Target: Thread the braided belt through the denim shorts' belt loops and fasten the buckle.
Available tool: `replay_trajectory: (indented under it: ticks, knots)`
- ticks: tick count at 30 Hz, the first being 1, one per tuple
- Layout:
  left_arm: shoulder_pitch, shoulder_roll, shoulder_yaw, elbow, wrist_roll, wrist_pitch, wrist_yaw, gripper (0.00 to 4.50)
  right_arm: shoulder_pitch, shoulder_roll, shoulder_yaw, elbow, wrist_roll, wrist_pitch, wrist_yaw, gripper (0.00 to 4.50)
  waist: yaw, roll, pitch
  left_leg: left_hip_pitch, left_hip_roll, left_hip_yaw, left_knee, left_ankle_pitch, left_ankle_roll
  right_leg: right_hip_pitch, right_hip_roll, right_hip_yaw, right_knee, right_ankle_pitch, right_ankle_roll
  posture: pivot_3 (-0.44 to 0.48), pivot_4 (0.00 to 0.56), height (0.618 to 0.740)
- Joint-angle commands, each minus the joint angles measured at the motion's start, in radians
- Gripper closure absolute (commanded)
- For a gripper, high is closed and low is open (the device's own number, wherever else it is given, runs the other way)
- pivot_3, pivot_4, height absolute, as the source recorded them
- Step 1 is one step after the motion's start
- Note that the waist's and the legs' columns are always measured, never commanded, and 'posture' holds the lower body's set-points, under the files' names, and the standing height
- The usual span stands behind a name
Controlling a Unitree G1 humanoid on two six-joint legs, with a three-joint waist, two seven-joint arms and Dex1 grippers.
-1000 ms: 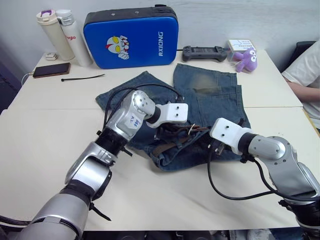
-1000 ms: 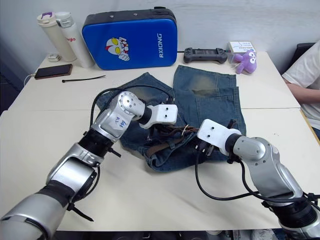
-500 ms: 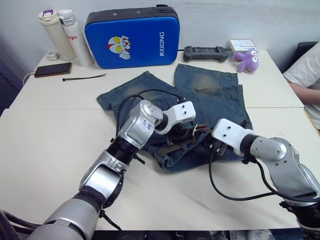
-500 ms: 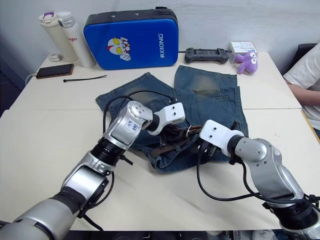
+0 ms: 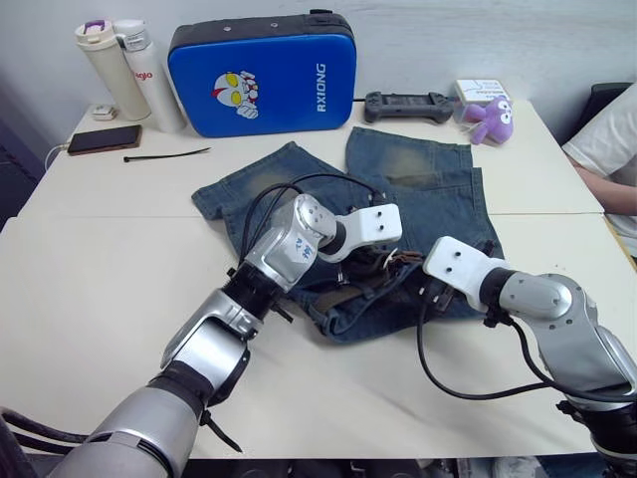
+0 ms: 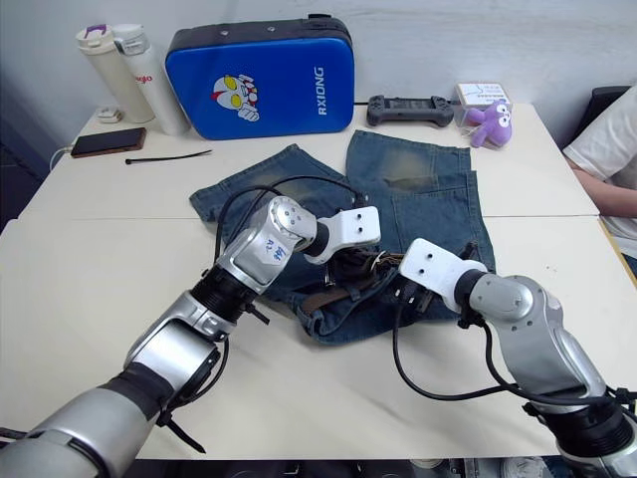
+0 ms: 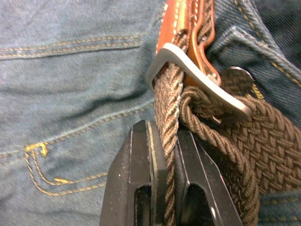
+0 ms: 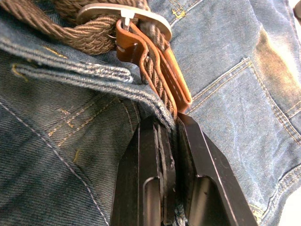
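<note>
Here, in the left eye view, the shorts (image 5: 398, 214) lie spread on the white table (image 5: 90, 269), legs pointing away from the robot and the waist bunched up near the table's middle. The belt (image 5: 353, 291) runs along that bunched waist. The left gripper (image 5: 376, 261) and right gripper (image 5: 430, 295) both reach down onto the waist, near each other. At the far edge stand two bottles (image 5: 124, 68), a blue case (image 5: 261, 72), a phone (image 5: 103, 138), a black cable tie (image 5: 164, 154), a game controller (image 5: 411, 104) and a purple plush toy (image 5: 489, 118). A person's sleeve (image 5: 607, 139) shows at the right edge.

The right eye view gives the same layout, with both grippers low over the crumpled waist.

In the left wrist view, the left gripper's fingers (image 7: 146, 160) are pressed together on a strand of the braided belt, just short of the buckle (image 7: 197, 80). The strap passes through the silver frame, and the tan leather end lies against it over the denim.

In the right wrist view, the right gripper's fingers (image 8: 193, 155) pinch the folded edge of the shorts' waistband. The tan leather piece and buckle (image 8: 124, 14) sit just beyond them, touching the waistband.
</note>
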Motion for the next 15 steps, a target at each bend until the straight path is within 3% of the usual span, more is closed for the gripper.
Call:
replay_trajectory:
  ticks: [1,3,5,10,15]
  knots:
    - [-0.067,-0.108,0.004,-0.015,-0.053,-0.060,0.022,4.50,-0.020,0.032,0.041,-0.080,0.043,-0.043,0.034,4.46,0.000,0.000,0.000,0.000,0.000,0.000,0.000,0.000,0.000,0.000,0.000,0.000,0.000,0.000,0.000,0.000,0.150,0.740]
    - [-0.062,-0.126,0.029,-0.018,-0.080,-0.022,0.018,4.50,-0.019,0.031,0.041,-0.082,0.042,-0.040,0.035,4.46,0.000,0.000,0.000,0.000,0.000,0.000,0.000,0.000,0.000,0.000,0.000,0.000,0.000,0.000,0.000,0.000,0.150,0.740]
    - [-0.052,-0.146,0.068,-0.037,-0.113,0.040,0.014,3.57,-0.016,0.030,0.040,-0.084,0.042,-0.038,0.036,4.50,0.000,0.000,0.000,0.000,0.000,0.000,0.000,0.000,0.000,0.000,0.000,0.000,0.000,0.000,0.000,0.000,0.150,0.740]
    - [-0.041,-0.148,0.087,-0.086,-0.125,0.106,-0.028,1.81,-0.015,0.031,0.042,-0.076,0.037,-0.038,0.040,4.50,0.000,0.000,0.000,0.000,0.000,0.000,0.000,0.000,0.000,0.000,0.000,0.000,0.000,0.000,0.000,0.000,0.150,0.740]
    - [-0.052,-0.093,0.129,-0.179,-0.175,0.221,-0.109,0.06,-0.009,0.022,0.040,-0.066,0.029,-0.034,0.045,4.50,-0.001,0.000,0.000,0.000,0.000,0.000,0.000,0.000,0.000,0.000,0.000,0.000,0.000,0.000,0.000,0.000,0.150,0.740]
